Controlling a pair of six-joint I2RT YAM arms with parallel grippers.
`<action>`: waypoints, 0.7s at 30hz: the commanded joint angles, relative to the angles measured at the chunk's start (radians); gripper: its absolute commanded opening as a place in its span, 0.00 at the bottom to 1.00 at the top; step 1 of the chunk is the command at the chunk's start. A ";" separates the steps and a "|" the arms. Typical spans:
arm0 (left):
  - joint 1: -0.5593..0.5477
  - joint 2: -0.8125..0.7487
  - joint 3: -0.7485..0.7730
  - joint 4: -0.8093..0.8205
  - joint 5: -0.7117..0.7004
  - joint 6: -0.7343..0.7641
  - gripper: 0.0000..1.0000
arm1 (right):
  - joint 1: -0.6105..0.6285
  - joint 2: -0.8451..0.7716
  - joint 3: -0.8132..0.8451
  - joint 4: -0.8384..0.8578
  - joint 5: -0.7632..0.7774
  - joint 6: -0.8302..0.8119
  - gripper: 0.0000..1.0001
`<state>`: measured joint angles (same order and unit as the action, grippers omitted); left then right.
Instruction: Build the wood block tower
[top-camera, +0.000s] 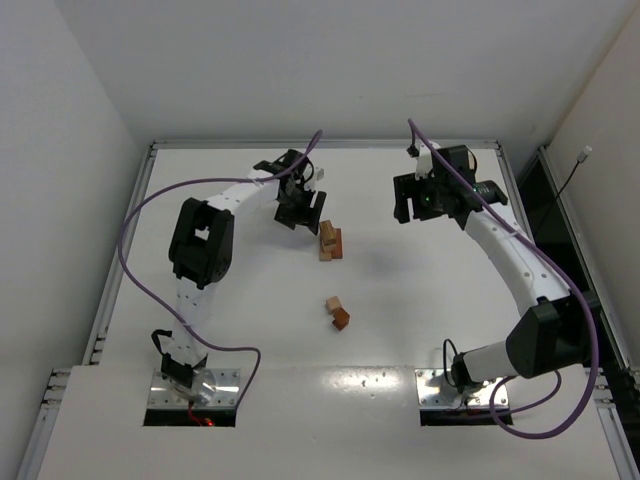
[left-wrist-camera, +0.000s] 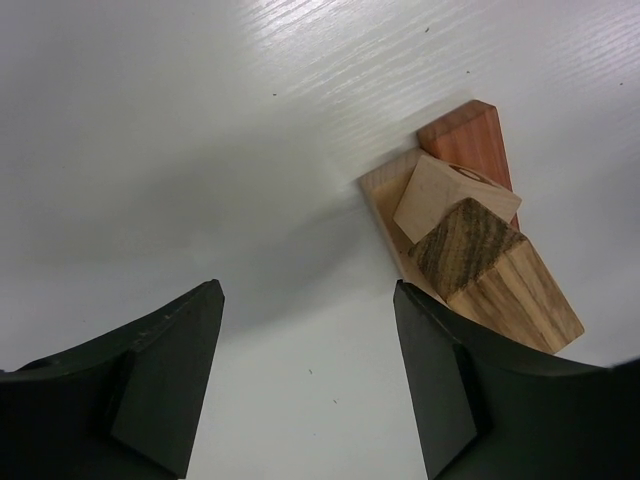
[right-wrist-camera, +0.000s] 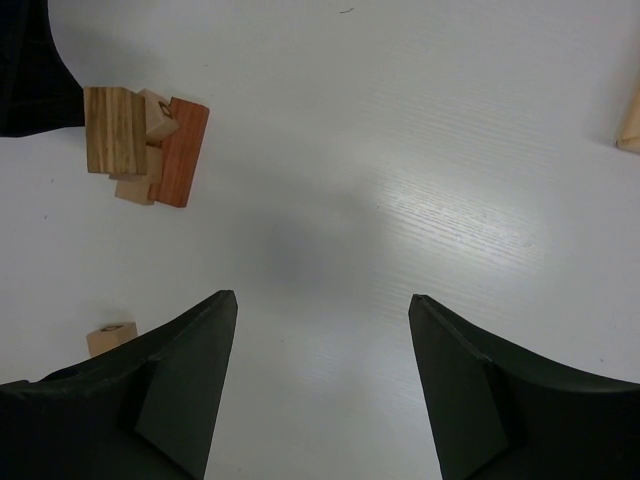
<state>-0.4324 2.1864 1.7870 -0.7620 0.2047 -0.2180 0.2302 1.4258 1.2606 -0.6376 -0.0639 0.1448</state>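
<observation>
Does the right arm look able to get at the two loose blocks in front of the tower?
Likely yes: the right gripper is open and empty, only bare table lies between it and the loose blocks, and the tower stands clear.

A white table (top-camera: 230, 330) fills the middle of the overhead view. Close up, its painted top shows fine wood grain running in streaks. A silver metal rail (top-camera: 120, 260) frames its left, far and right edges. 3 plain off-white walls close it in: a back wall (top-camera: 330, 60), a left wall (top-camera: 50, 200) and a right wall (top-camera: 610, 90). A dark gap (top-camera: 545, 195) runs between the table and the right wall. Soft light from above leaves a pale glare (top-camera: 365, 378) near the front edge and faint grey shadows on the tabletop.
</observation>
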 joint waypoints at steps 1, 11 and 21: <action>-0.006 0.001 0.038 0.004 -0.013 0.003 0.67 | -0.005 -0.016 0.002 0.012 -0.020 0.022 0.67; -0.006 0.010 0.038 0.004 -0.031 0.003 0.77 | -0.005 0.002 0.011 0.012 -0.040 0.022 0.67; -0.006 0.010 0.038 0.004 -0.051 0.003 0.86 | -0.005 0.012 0.002 0.021 -0.059 0.022 0.67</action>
<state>-0.4324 2.1944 1.7889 -0.7620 0.1604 -0.2176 0.2302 1.4288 1.2602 -0.6373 -0.0940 0.1516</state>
